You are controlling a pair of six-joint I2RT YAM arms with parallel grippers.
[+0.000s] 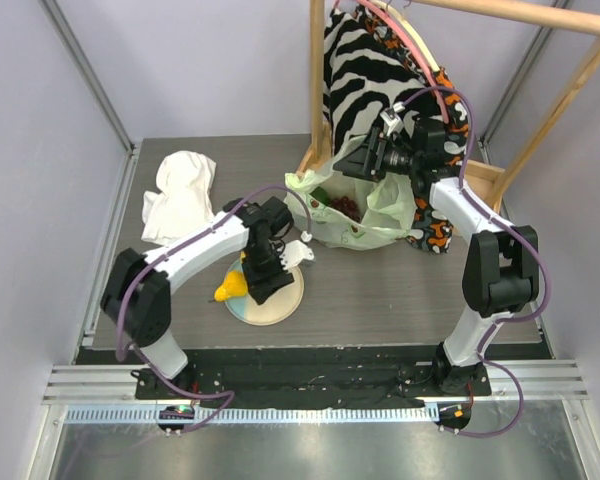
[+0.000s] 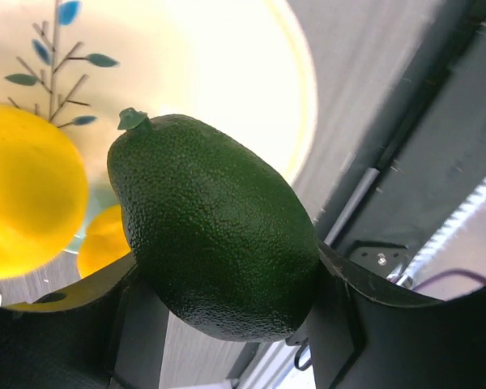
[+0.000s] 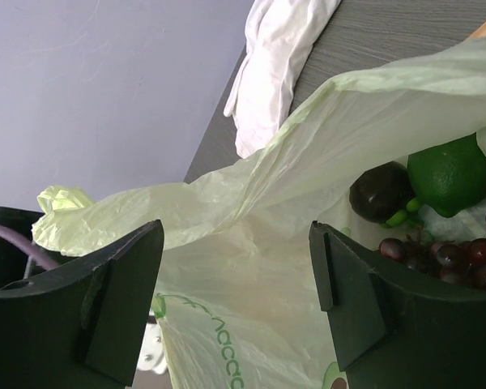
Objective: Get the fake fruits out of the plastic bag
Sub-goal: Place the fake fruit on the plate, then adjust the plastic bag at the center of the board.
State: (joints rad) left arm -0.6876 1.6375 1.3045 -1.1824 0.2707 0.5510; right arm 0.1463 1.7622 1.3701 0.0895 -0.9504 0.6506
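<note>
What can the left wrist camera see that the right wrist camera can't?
Only left wrist: the left gripper shut on a green avocado over the plate with the yellow pear. Only right wrist: the plastic bag, with grapes, a dark maroon fruit and another green fruit inside, plus the white cloth. Both: the grey table.

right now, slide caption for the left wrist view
Left gripper holds a green avocado over the plate, beside a yellow pear and a yellow-orange fruit
</note>
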